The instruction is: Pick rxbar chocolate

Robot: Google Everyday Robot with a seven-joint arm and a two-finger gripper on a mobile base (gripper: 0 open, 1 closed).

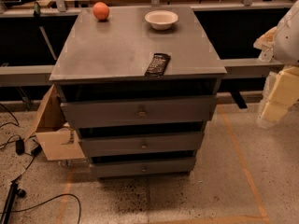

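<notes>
camera view: the only view, looking down at the desk front from above
desk (107,50): grey drawer unit with a flat top, on a speckled floor
drawers (140,111): three stacked on the front face, each with a small centre handle
rxbar chocolate (157,64): dark flat wrapper with faint pale print, lying flat on the desk top, near the front edge, a little right of centre, long side running front to back, slightly angled; nothing touches it
orange ball (101,10): round, probably a fruit, at the back left of the top, well apart from the bar
white bowl (161,19): upright at the back, right of centre, well apart from the bar
arm (287,36): pale rounded body at the right frame edge, off to the side of the desk
pincer (276,101): seems to be the pale yellowish blocks below the arm, right of the desk, over the floor, well apart from the bar
pincer state: open
cardboard box (51,129): on the floor against the desk's left side
cables (18,148): black, on the floor at lower left
</notes>
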